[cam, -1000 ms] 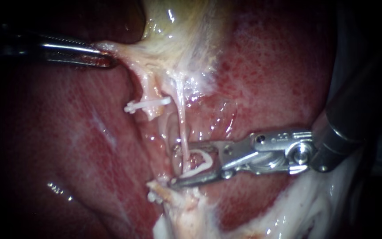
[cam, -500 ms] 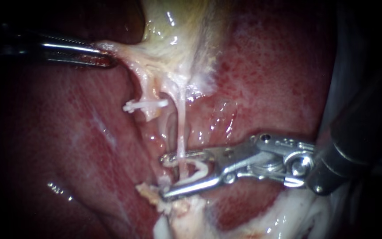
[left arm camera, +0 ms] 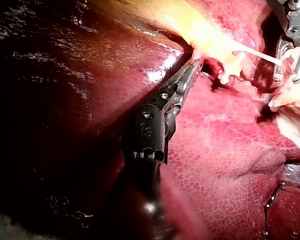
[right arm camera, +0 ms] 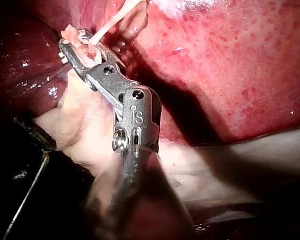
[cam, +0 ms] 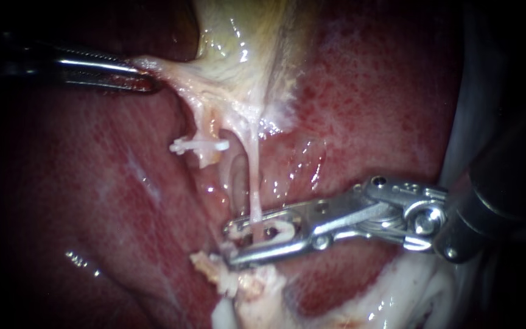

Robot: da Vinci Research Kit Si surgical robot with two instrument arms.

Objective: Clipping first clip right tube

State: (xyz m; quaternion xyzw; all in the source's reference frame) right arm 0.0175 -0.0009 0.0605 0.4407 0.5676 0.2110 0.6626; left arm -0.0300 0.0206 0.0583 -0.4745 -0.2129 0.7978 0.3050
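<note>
My right instrument (cam: 229, 245) has its jaws drawn nearly together on a white clip (cam: 281, 229), both jaws pressing it from two sides with only a narrow gap between them. The clip wraps the right tube (cam: 254, 183), a thin pale strand stretched taut from the gallbladder (cam: 245, 42) down into the jaws. Just beyond the jaw tips lies a ragged clump of pale fatty tissue (cam: 238, 285). Beside the right tube, the short left tube (cam: 207, 129) carries another clip (cam: 199, 145) across it. Farther out, my left instrument (cam: 148, 80) has its jaws clamped on the gallbladder's pale lower edge, over the red liver (cam: 92, 201).
</note>
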